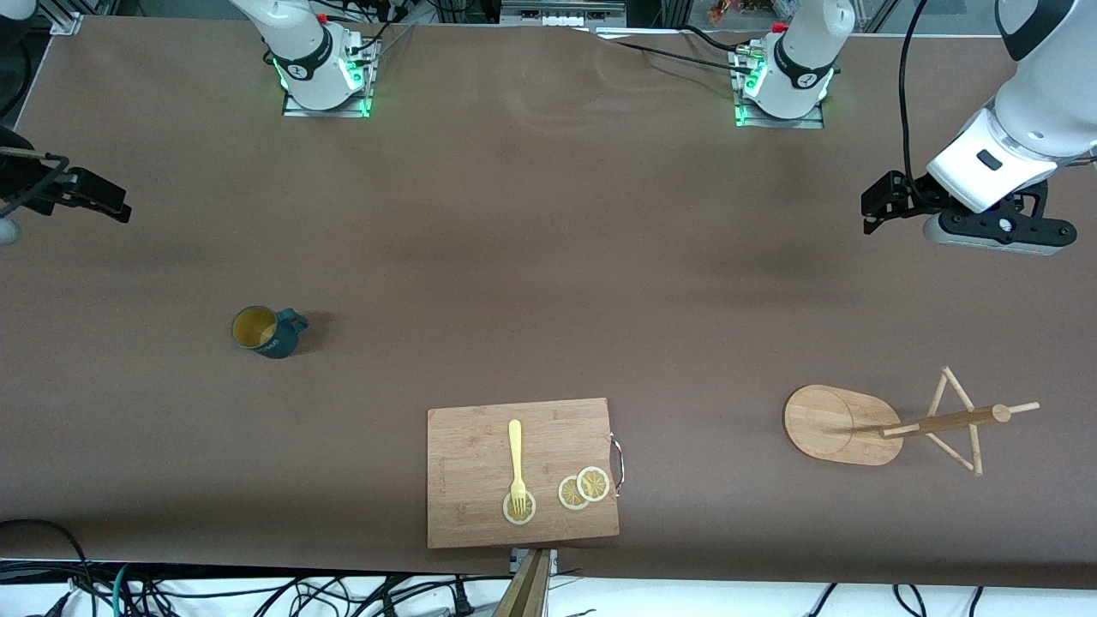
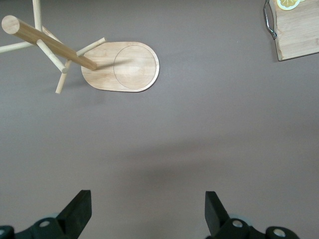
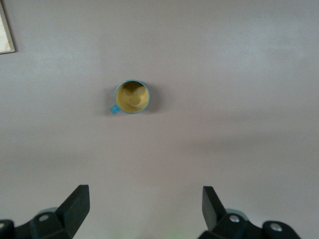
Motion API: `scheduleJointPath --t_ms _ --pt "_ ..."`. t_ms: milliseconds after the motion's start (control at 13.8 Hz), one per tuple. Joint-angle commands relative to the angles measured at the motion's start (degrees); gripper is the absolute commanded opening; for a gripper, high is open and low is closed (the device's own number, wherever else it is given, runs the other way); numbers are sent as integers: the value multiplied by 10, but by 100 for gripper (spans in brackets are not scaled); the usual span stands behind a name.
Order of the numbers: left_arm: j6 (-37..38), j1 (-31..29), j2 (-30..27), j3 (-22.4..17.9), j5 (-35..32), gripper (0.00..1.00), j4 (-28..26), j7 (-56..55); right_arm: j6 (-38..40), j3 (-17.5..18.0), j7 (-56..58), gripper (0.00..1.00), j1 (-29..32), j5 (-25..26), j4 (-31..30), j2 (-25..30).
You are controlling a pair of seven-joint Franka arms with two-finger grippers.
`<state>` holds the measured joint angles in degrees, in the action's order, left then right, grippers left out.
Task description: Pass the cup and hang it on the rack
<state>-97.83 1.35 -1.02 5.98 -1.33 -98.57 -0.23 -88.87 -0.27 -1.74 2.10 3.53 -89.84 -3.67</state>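
The teal-blue cup [image 1: 267, 332] stands upright on the brown table toward the right arm's end, yellow inside showing, handle toward the left arm's end. It also shows in the right wrist view [image 3: 132, 97]. The bamboo rack [image 1: 836, 424] stands toward the left arm's end, with its post and pegs [image 1: 943, 422] over its oval base. It also shows in the left wrist view [image 2: 122, 67]. My right gripper [image 1: 21, 184] hangs open and empty [image 3: 144, 196] above the table, well away from the cup. My left gripper [image 1: 998, 240] hangs open and empty [image 2: 148, 199] above the table, apart from the rack.
A wooden cutting board [image 1: 480, 463] with a metal handle lies near the front edge, between cup and rack. On it lie a yellow fork [image 1: 515, 454] and lemon slices [image 1: 583, 487]. Its corner shows in the left wrist view [image 2: 299, 30]. Cables run along the front edge.
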Motion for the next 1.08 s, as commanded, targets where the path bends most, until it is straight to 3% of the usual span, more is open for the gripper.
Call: scheduleJointPath --t_ms 0,506,1011 --pt "0 -5 -10 3 7 100 -8 8 -1 5 2 100 9 7 15 -32" --pt "-1 -5 -10 3 7 100 -8 8 -36 4 3 100 17 11 13 -112" --pt "-1 -5 -10 3 7 100 -8 8 -125 4 9 100 26 8 5 -210"
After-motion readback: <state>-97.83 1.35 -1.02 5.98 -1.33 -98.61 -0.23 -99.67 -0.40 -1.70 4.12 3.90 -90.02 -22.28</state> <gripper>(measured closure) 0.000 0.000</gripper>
